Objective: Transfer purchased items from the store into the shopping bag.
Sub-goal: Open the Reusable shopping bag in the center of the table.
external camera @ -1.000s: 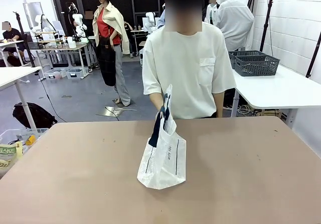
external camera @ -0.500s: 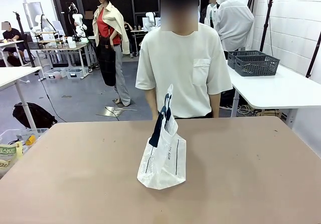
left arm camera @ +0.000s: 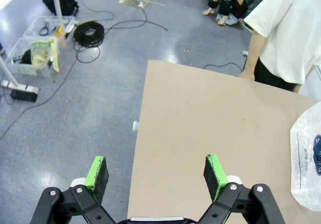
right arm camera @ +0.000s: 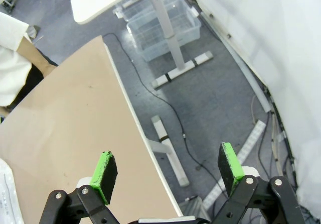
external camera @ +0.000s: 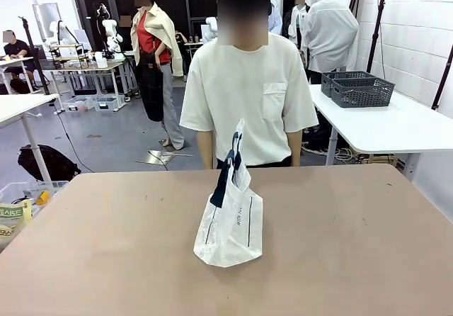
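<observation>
Bag (external camera: 230, 224) stands upright about mid-table (external camera: 106, 245), navy handles up and dark print on its side, nothing touching it. Person (external camera: 244, 96) stands at the far edge right behind it, arms down, hands hidden. Left gripper (left arm camera: 155, 170): jaws spread wide, nothing between the pads, hanging over the table's edge with the bag (left arm camera: 307, 163) well off to one side. Right gripper (right arm camera: 167, 163): also fully spread, empty, over the opposite table edge and floor.
</observation>
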